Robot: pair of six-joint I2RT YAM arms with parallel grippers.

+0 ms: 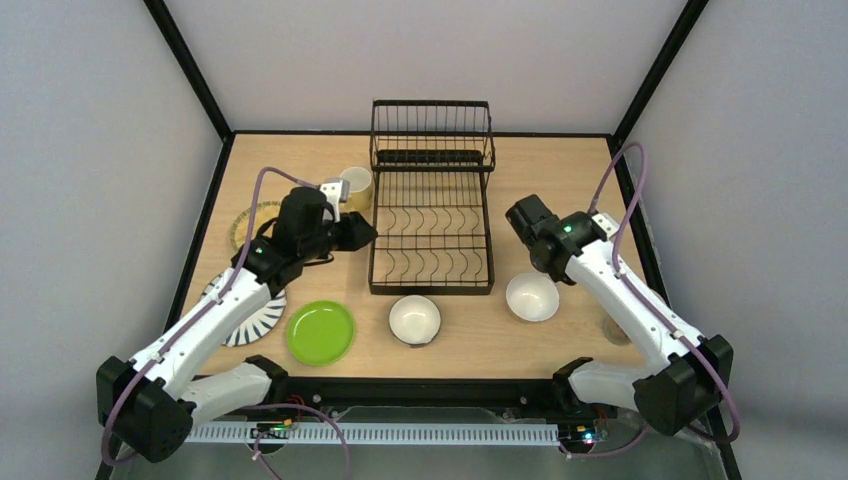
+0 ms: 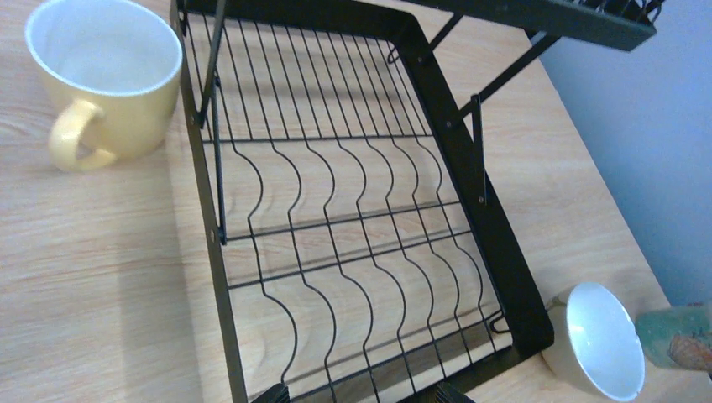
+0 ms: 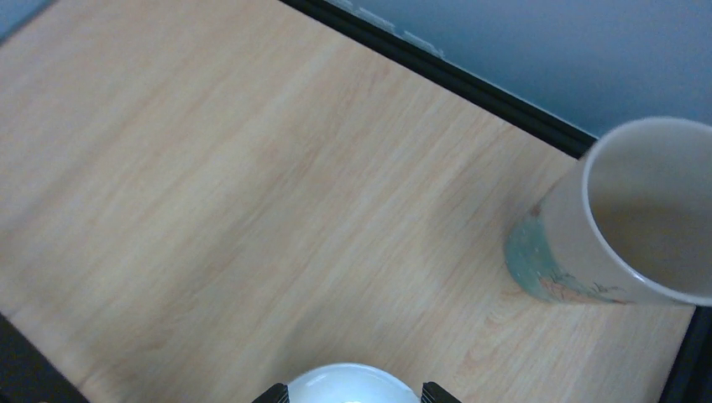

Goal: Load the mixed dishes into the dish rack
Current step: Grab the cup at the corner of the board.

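Note:
The black wire dish rack (image 1: 430, 215) stands mid-table with nothing in it. My left gripper (image 1: 362, 234) is open and empty at the rack's left edge; in the left wrist view it (image 2: 361, 395) hangs over the slotted base (image 2: 336, 243). The pale yellow mug (image 1: 356, 188) stands upright left of the rack, also seen in the left wrist view (image 2: 105, 80). My right gripper (image 1: 543, 262) is open above a white bowl (image 1: 532, 297); the bowl's rim (image 3: 353, 384) shows between the fingertips. A second bowl (image 1: 415, 320), the lime green plate (image 1: 320, 332) and the striped plate (image 1: 250, 318) lie near the front.
The tan woven plate (image 1: 245, 222) lies at the far left, partly hidden by my left arm. A patterned cup (image 3: 625, 218) stands upright at the table's right edge, partly hidden under my right arm in the top view (image 1: 614, 330). Black frame posts border the table.

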